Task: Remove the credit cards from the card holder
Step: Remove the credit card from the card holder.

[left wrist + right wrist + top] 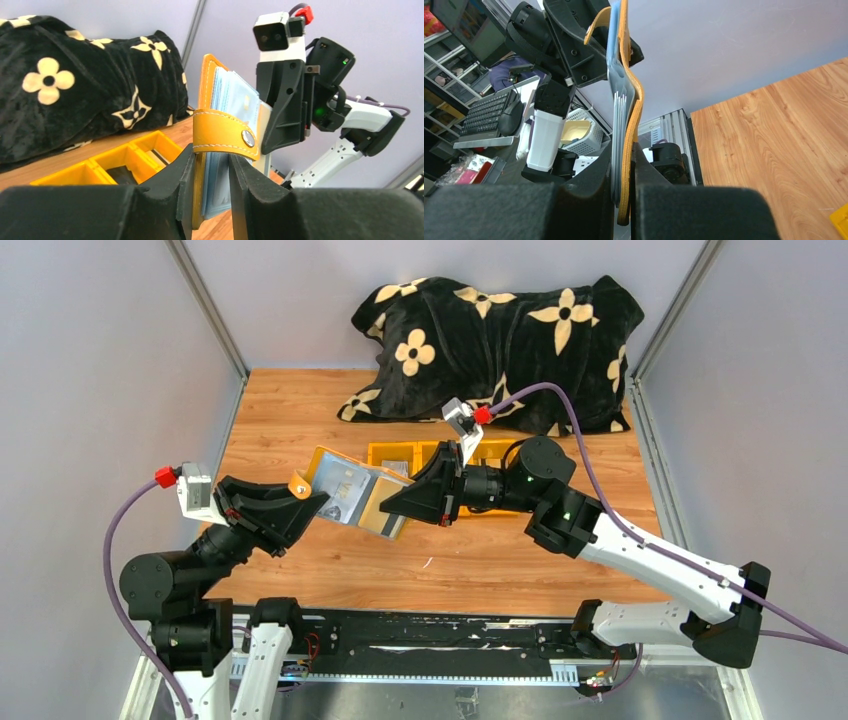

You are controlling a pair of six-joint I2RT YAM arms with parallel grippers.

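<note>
The mustard-yellow card holder (352, 495) hangs open above the table, between both grippers. Its grey see-through sleeves face up, and a pale grey credit card (343, 489) shows in the top sleeve. My left gripper (306, 502) is still part open around the leaf with the snap tab; in the left wrist view (210, 192) the yellow cover (207, 90) and the blue-grey sleeves (235, 100) sit between its pads. My right gripper (397, 508) is shut on the other leaf; in the right wrist view (624, 185) the yellow edge (631, 110) and the sleeves are pinched.
A yellow three-compartment bin (398, 452) sits on the wood just behind the card holder; it also shows in the left wrist view (100, 167) with something dark inside. A black flowered blanket (490, 340) lies along the back edge. Grey walls stand on both sides.
</note>
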